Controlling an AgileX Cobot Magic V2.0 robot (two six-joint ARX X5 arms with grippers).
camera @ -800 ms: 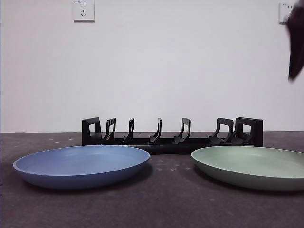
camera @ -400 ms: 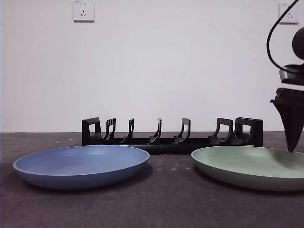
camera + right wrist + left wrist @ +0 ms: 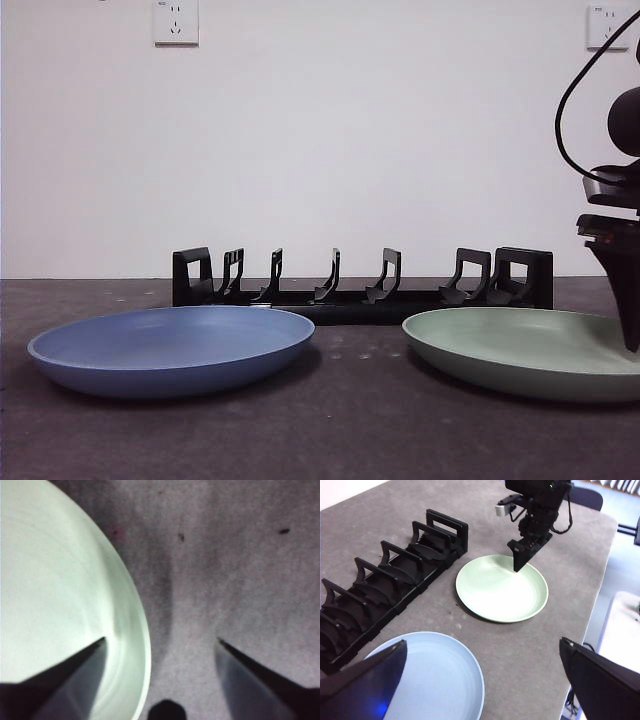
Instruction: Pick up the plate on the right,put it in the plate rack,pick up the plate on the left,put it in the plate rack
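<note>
A pale green plate lies on the right and a blue plate on the left, both flat on the table. Behind them stands the plate rack, with nothing in it. My right gripper is open and down at the green plate's far right rim, one jaw over the plate's inside and the other over the table outside. It shows in the front view as a dark tip. My left gripper hangs open, high above the blue plate.
The table's rounded edge runs close past the green plate on the right arm's side. The rack lies along the table's far side. Wall sockets sit high on the white wall.
My right gripper has come down from the top right corner to the green plate's right rim. The plates and the rack have not moved.
</note>
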